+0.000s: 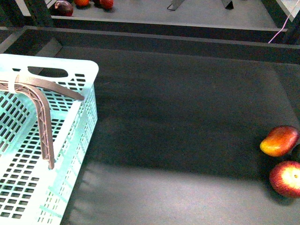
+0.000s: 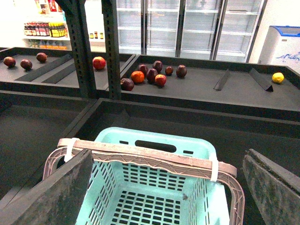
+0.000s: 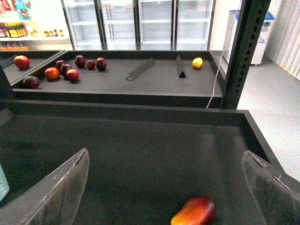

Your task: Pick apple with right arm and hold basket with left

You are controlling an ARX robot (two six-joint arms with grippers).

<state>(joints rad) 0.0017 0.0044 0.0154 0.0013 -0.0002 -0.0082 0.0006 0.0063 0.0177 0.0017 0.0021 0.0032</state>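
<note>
The large light aqua plastic basket (image 1: 70, 65) (image 2: 197, 145) with slotted walls stands on the left side of the dark grey counter (image 1: 178, 117). Its brown ribbed curved handle (image 1: 42, 117) (image 2: 150, 157), bound with a white zip tie (image 1: 13, 82) (image 2: 214, 171), arches across its top. The left arm's jaws hang above that handle, spread wide and gripping nothing. The round red apple with a pale yellow patch (image 1: 287, 178) lies at the counter's far right edge, well apart from the basket and just beside an elongated red-and-yellow fruit (image 1: 280, 140) (image 3: 194, 212). The right arm's jaws are also spread wide, empty, above bare counter near the elongated fruit.
</note>
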